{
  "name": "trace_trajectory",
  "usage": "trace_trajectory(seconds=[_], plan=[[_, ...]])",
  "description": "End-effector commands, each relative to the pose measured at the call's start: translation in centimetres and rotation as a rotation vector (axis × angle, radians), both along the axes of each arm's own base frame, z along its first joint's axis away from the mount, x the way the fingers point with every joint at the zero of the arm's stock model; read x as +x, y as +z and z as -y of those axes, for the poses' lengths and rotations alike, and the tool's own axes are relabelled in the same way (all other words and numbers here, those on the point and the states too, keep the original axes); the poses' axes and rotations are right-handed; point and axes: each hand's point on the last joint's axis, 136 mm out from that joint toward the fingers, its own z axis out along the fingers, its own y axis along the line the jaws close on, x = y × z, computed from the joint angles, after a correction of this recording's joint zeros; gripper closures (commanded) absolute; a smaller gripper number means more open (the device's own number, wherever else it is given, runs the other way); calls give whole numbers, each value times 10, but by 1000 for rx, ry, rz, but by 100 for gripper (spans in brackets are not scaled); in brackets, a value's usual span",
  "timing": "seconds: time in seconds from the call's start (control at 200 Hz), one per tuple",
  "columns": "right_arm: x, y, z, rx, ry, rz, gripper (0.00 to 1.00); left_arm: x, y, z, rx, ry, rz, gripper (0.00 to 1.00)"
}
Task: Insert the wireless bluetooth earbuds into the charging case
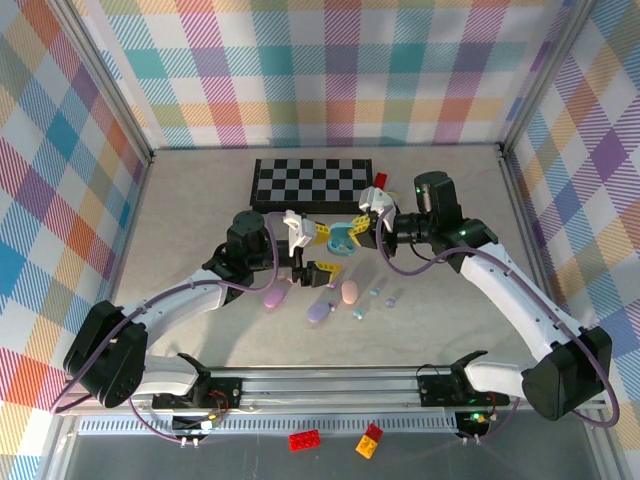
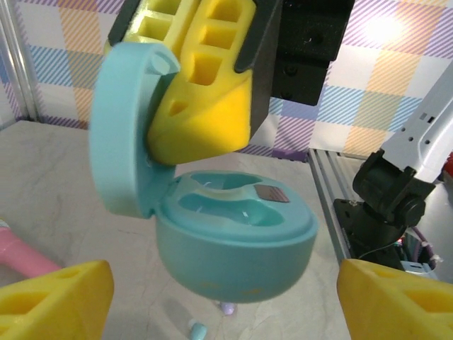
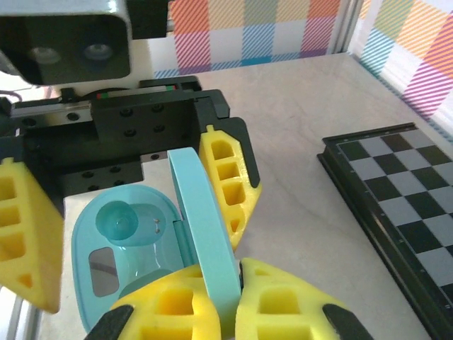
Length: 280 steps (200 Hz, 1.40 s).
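Right fingers (image 3: 249,285) pinch the charging case lid (image 3: 202,219); left fingers (image 2: 56,301) spread wide.

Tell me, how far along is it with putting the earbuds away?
Done: the teal charging case is open, sockets empty. In hand: the right gripper pinches its lid; the left gripper is open around it. Remaining: the earbuds lie on the table, none inserted.

Bright, even light casts only faint shadows on the bench (image 1: 190,200). In the left wrist view, glare whitens the wall (image 2: 382,28), and the charging case (image 2: 233,248) blurs slightly.
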Motion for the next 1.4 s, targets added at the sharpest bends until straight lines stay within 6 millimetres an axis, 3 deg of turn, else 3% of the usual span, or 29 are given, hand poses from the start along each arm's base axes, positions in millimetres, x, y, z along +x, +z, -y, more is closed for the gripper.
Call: trace_trajectory(seconds=[0.0, 0.17, 1.035, 1.14, 1.235, 1.395], plan=[[5, 7, -3, 28, -27, 43, 100, 2, 9, 5, -7, 9, 37, 15], [7, 3, -5, 24, -28, 39, 100, 3, 14, 8, -31, 10, 38, 15], [1, -2, -6, 2, -5, 19, 100, 5, 23, 11, -69, -3, 43, 45], [2, -3, -6, -2, -8, 20, 100, 5, 24, 11, -70, -3, 41, 45], [2, -4, -6, -2, -6, 19, 100, 6, 24, 11, -73, 3, 44, 37], [1, -4, -6, -3, -4, 15, 100, 6, 25, 10, -75, 4, 46, 38]])
